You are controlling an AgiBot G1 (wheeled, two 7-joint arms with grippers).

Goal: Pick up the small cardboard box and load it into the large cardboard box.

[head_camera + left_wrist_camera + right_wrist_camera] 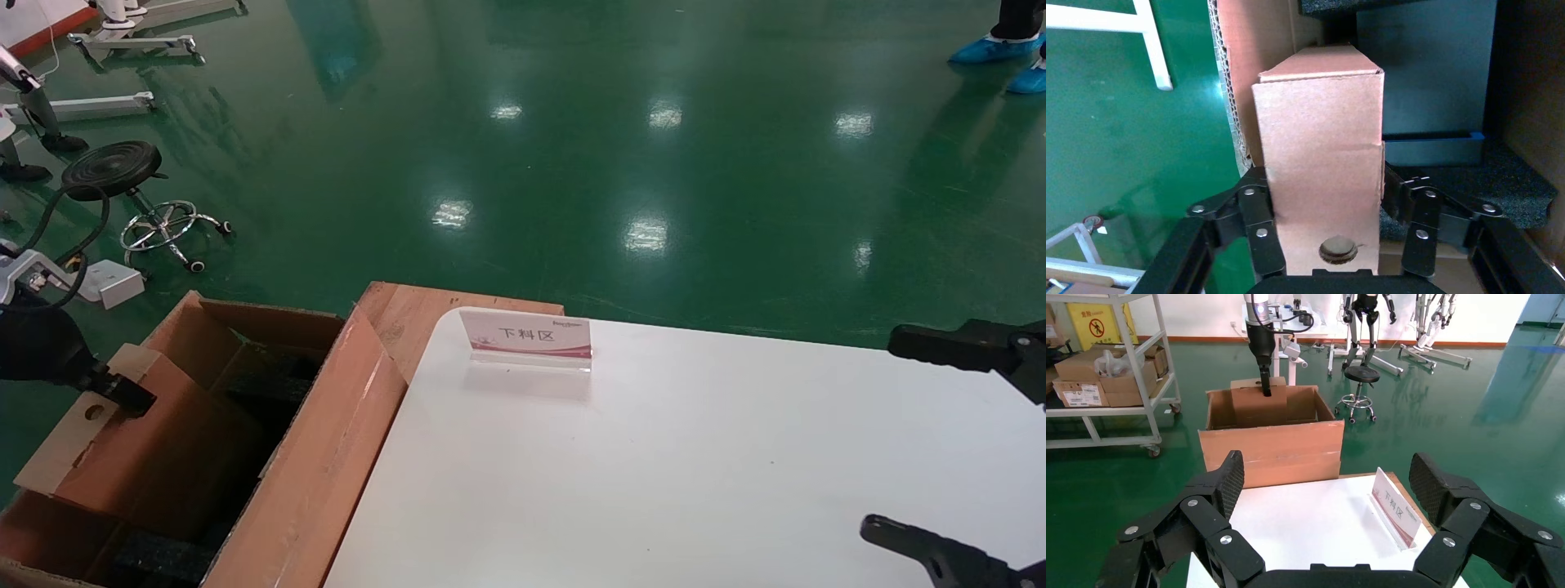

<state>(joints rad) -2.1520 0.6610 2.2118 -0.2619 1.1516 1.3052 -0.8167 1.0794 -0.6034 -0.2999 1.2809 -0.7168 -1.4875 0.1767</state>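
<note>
Releasing small cardboard box [1321,165] w/ left hand [1338,229]; wrist cam shows hole.

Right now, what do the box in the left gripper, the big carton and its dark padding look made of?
Small cardboard box: plain brown matte cardboard. Large cardboard box: corrugated board, fluting visible at its cut edge. Padding: probably black foam, with a grainy surface. Left gripper is releasing the small box.

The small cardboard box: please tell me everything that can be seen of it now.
The flat, slim brown cardboard box is plain and unprinted, with a small round hole near the gripper end of one paler side. The left gripper is opening around it, one finger on each side. It hangs tilted over the open large brown corrugated carton, partly lowered between the tall flaps, with black foam pads beneath. Whether its far end touches the carton wall cannot be told.
</note>
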